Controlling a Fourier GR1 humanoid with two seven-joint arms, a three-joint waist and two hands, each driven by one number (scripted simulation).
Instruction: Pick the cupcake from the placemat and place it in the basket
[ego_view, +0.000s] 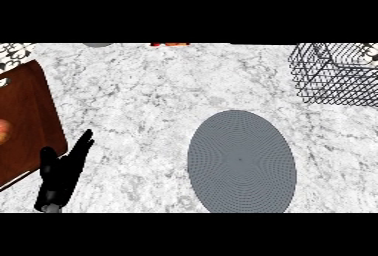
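Nearest, at seven o'clock: black left hand (63, 172), fingers straight and pressed close together, thumb slightly apart, holding nothing. Underneath everything, white-and-grey marbled stone counter (140, 95). At five o'clock, grey oval woven placemat (241, 161), lying flat, surface bare. At nine o'clock, dark brown wooden board (26, 120), cut off by the edge. At two o'clock, black wire basket (336, 75), well apart from the placemat. Cupcake nowhere visible; right hand out of sight.
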